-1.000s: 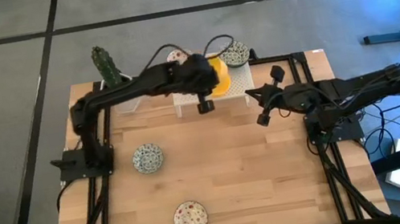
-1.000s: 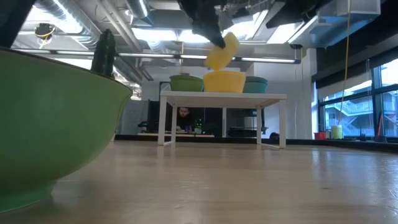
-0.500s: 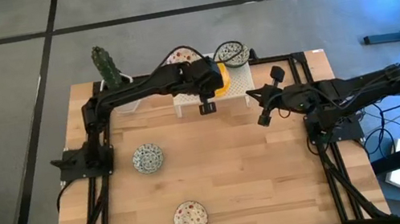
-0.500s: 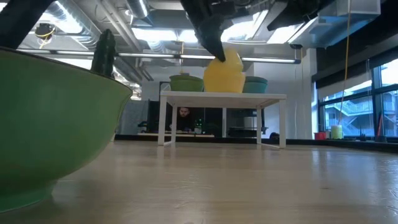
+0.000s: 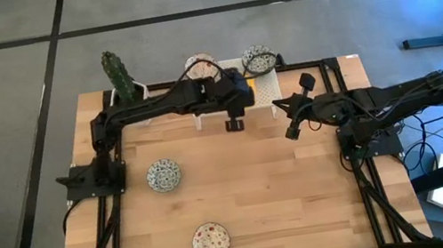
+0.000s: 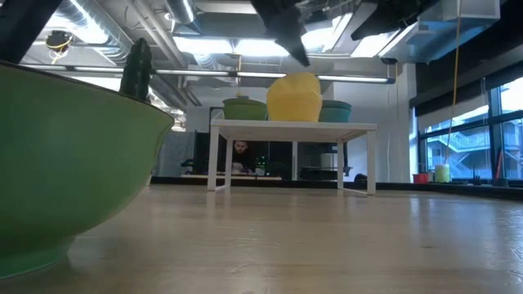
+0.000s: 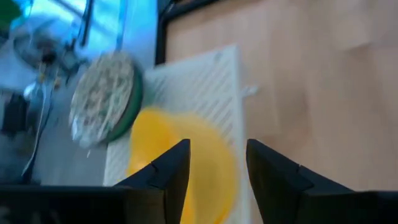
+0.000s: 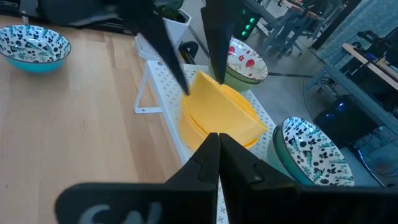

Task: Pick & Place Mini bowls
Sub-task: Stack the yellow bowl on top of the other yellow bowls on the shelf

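Our left gripper (image 8: pixel 189 62) has its fingers spread just above the yellow bowl (image 8: pixel 217 115), which sits tilted in another yellow bowl on the stand (image 8: pixel 158 84), no longer gripped. We judge that it could slide off, since it leans unseated. Our right gripper (image 5: pixel 289 118), clenched and empty, waits well apart.

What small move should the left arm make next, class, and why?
Probably lift straight up and draw back. The left end effector stands open just above the tilted yellow bowl, which rests on another yellow bowl on the white perforated stand, so the bowl looks released.
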